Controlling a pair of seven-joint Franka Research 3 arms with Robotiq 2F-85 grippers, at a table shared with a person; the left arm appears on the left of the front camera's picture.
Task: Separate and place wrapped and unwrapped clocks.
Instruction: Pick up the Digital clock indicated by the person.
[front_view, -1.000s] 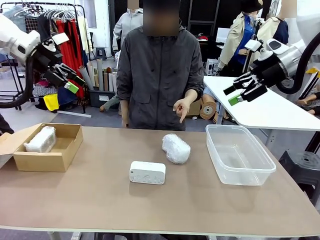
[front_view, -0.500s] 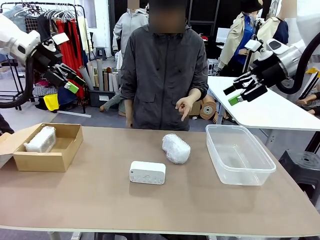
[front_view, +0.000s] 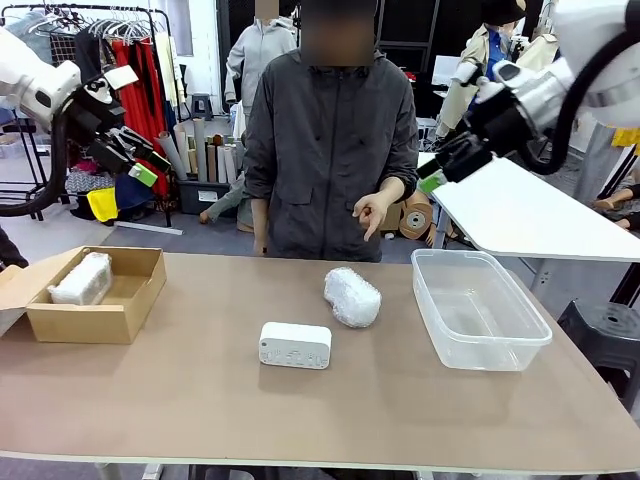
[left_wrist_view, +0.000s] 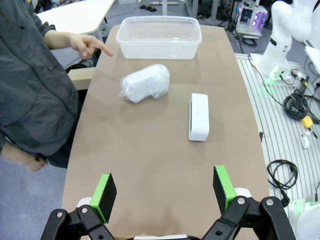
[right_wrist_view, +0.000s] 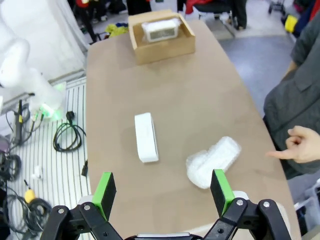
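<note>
A bare white block clock (front_view: 294, 345) lies at the table's middle, also in the left wrist view (left_wrist_view: 198, 116) and the right wrist view (right_wrist_view: 146, 137). Just behind it rests a bubble-wrapped clock (front_view: 352, 297) (left_wrist_view: 145, 82) (right_wrist_view: 213, 161). A second wrapped clock (front_view: 82, 278) (right_wrist_view: 160, 29) lies inside the brown cardboard box (front_view: 100, 322). My left gripper (front_view: 150, 165) (left_wrist_view: 165, 192) hangs open, high above the box side. High over the table's far right, my right gripper (front_view: 437, 176) (right_wrist_view: 162, 192) is open too, with nothing between its fingers.
A clear plastic tub (front_view: 430, 300) (left_wrist_view: 159, 37) stands hollow at the right. The person stands at the far edge, one hand (front_view: 370, 215) (left_wrist_view: 87, 45) pointing down toward the wrapped clock. A white table (front_view: 530, 215) sits behind at right.
My right arm has swung left, from beyond the tub toward the person's side of the table. The left arm and the clocks have not moved.
</note>
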